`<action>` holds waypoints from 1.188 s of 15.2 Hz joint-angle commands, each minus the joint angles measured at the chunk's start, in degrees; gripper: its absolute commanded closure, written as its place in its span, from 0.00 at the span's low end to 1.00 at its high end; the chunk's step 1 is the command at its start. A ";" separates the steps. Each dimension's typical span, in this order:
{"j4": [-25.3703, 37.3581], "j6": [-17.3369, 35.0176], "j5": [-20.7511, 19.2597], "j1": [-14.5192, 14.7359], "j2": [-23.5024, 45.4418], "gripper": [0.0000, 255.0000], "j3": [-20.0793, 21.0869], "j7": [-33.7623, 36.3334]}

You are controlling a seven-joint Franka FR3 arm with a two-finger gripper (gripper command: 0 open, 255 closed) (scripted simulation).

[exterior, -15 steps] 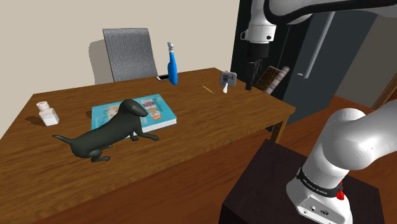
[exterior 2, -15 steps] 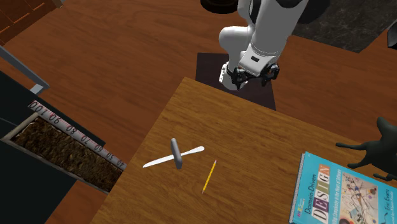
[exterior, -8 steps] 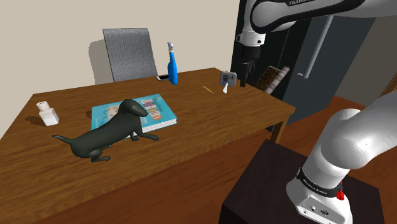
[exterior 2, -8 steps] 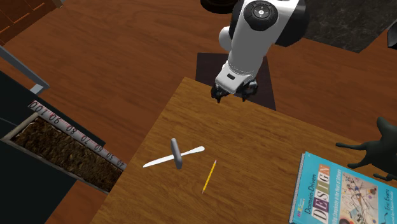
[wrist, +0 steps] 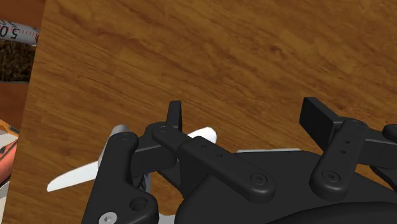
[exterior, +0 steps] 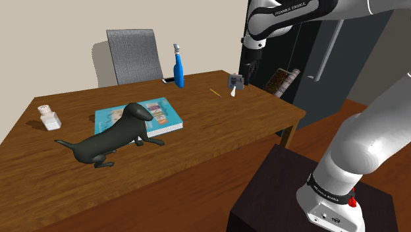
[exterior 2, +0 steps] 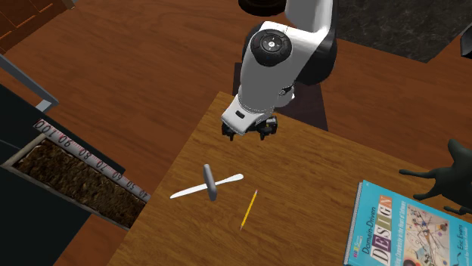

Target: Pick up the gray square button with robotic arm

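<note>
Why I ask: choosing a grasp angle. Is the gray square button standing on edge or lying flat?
The button stands on edge: square face upright in the shoulder view, a thin bar from above.

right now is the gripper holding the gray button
No, the gripper hovers apart from the gray button, fingers open with nothing between them.

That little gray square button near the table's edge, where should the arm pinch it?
Probably from straight above, pinching the gray square button across its two flat faces: it stands on edge, a thin bar seen from overhead. The white strip through it lies low against the table, harder to get under.
</note>
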 commanded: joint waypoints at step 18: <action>13.80 11.42 0.41 -3.79 21.10 0.00 -5.20 -6.59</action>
